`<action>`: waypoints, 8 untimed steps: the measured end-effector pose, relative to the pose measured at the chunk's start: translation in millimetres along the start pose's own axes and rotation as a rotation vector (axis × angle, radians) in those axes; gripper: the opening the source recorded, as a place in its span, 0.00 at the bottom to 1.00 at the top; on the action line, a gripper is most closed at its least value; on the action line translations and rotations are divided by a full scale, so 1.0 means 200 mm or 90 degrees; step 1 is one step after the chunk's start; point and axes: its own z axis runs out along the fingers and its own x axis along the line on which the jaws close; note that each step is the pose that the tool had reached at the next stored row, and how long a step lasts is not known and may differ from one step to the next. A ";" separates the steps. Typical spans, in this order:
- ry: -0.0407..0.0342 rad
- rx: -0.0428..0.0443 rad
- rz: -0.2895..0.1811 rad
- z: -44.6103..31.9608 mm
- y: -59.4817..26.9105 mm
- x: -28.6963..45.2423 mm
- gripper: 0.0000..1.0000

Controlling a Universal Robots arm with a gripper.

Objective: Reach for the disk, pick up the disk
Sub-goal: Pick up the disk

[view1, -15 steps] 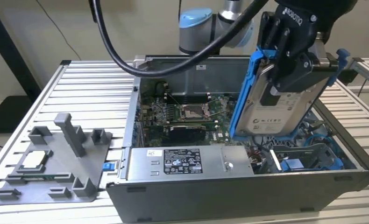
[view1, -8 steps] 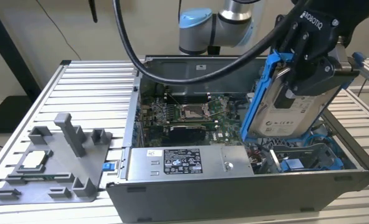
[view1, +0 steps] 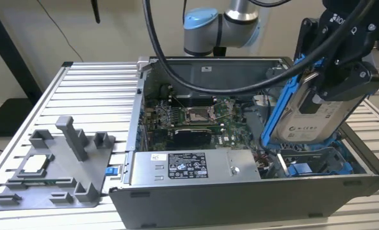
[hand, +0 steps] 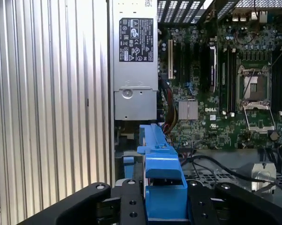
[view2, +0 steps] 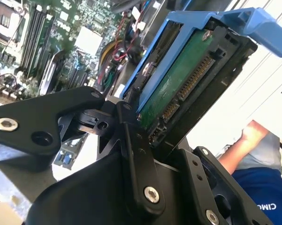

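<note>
Flat silver-grey metal disk (view1: 322, 112) with white label, edged by bright blue plastic frame, hung tilted steeply on edge above the open case. In the second wrist view its green circuit-board underside (view2: 178, 84) faced the camera.

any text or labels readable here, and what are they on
Nothing reads clearly enough to quote.
the disk: white label, print too small.
power supply: black sticker, print too small.
motherboard: white markings, blurred.
blue shirt: white letters, cut off at the picture's edge.
</note>
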 end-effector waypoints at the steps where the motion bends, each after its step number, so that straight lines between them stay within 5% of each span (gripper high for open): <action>1: 0.0000 0.0000 0.000 0.001 -0.015 0.002 0.00; 8: 0.0001 0.0000 0.000 0.011 -0.106 0.031 0.00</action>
